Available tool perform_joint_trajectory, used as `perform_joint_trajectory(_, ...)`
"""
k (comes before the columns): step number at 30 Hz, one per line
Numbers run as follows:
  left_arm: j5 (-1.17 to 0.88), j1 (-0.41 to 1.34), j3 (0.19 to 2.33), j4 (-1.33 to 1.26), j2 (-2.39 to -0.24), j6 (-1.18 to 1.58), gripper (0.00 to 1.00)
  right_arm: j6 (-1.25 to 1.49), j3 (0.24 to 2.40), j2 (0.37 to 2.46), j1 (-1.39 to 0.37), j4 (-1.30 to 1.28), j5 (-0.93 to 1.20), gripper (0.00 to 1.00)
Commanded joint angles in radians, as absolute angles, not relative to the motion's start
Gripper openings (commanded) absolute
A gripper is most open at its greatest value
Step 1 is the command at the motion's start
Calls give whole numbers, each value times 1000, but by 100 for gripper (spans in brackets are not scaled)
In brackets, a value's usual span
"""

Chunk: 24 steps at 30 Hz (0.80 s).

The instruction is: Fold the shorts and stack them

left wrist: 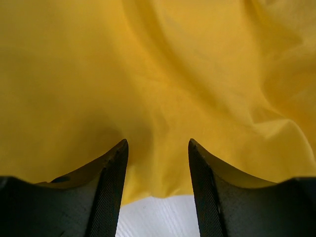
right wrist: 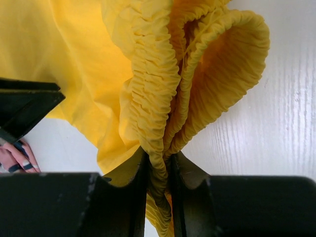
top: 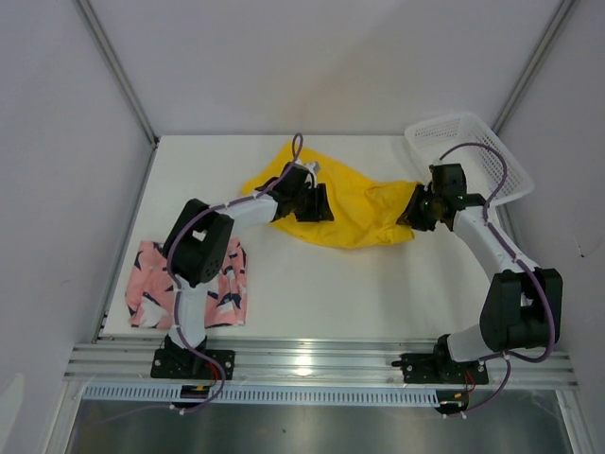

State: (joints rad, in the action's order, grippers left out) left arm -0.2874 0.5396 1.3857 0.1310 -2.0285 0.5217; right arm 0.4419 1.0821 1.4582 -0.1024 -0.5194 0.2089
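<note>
- Top external view: yellow shorts (top: 354, 203) lie spread and rumpled at mid-counter (top: 331, 293), toward the far side, between the two arms.
- Left gripper (top: 317, 203) sits on the shorts' left part; right gripper (top: 413, 210) is at their right end.
- Pink shorts (top: 146, 279) lie flat near the front-left corner of the counter, partly hidden by the left arm and well apart from the yellow pair.
- Basket (top: 454, 123) stands tilted at the far-right corner, just beyond the right arm.
- Left wrist view: left gripper (left wrist: 157, 143) has its fingers (left wrist: 113, 173) clearly apart. Yellow cloth (left wrist: 173, 64) fills the frame and runs across the gap at the tips. It is not pinched, and bare counter (left wrist: 153, 217) shows lower in the gap.
- Right wrist view: right gripper (right wrist: 159, 155) is clamped tight on the gathered elastic waistband (right wrist: 153, 74) of the yellow shorts. The band bunches into folds above the fingers.
- A bit of the pink shorts (right wrist: 15, 160) shows at the left edge of that view.
</note>
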Motion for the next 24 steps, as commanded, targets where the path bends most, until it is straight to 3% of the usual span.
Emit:
perform_joint_trajectory(1,-265,543,1471,71,-2069,558,55,361,1155,1440,-101,-626,199,0)
perform_joint_trajectory(13,-163,551,1517,-87,-2114,669,51,333,1163,1427,-112,-666,198,0)
perform_joint_trajectory(24,-160,609,1672,-40,-2246,669,50,604,873,1232,-80,-285,117,0)
